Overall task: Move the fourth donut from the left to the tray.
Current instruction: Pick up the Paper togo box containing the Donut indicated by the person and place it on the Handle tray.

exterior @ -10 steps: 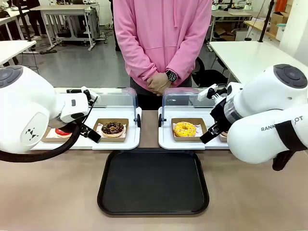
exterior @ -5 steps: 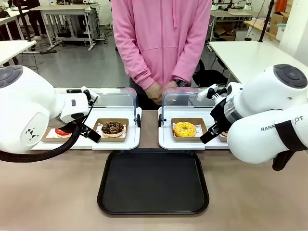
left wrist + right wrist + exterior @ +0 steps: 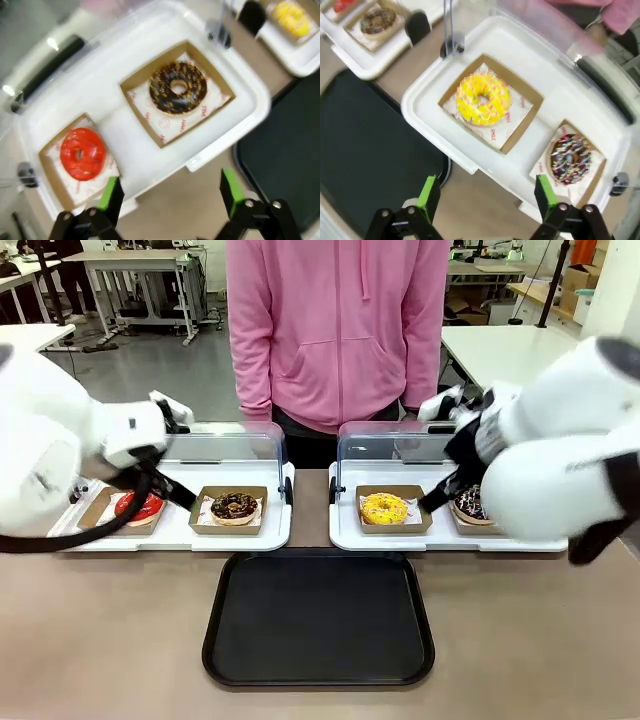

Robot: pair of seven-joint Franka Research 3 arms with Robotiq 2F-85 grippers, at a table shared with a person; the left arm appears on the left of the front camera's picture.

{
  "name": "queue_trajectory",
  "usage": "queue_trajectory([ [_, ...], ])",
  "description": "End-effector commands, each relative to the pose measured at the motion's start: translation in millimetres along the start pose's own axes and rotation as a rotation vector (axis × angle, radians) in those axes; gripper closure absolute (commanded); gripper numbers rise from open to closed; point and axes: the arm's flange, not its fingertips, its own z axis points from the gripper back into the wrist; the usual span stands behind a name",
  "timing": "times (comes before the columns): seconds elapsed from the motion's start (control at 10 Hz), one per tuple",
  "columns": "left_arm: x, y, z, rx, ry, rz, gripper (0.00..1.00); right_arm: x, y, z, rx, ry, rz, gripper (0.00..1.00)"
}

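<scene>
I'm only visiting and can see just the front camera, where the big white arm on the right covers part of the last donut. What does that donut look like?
Observer: In the right wrist camera the fourth donut shows as a whole ring, with dark chocolate icing and pink and white sprinkles.
Visitor: Is the claw gripping it?
Observer: No. The right claw is open and holds nothing, and the donut lies apart from it on the white tray.
Visitor: What about the other claw?
Observer: The left claw is open too, above a red donut and a crumb-topped chocolate donut.
</scene>
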Motion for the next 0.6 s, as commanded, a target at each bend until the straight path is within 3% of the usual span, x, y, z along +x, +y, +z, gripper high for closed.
queue_trajectory([
  [0.0, 8.1, 57.5, 57.6, -0.101, -0.007, -0.031, 0.0, 2.7, -53.1, 75.0, 0.125, -0.063, -0.019, 0.0],
  [0.2, -0.5, 110.9, 113.4, -0.219, -0.044, -0.112, 0.0, -13.0, -107.1, 129.3, 0.197, -0.16, -0.023, 0.0],
  [0.5, -39.7, 178.8, 160.7, -0.423, -0.211, -0.214, 0.0, -56.0, -190.0, 178.0, 0.325, -0.302, 0.016, 0.0],
])
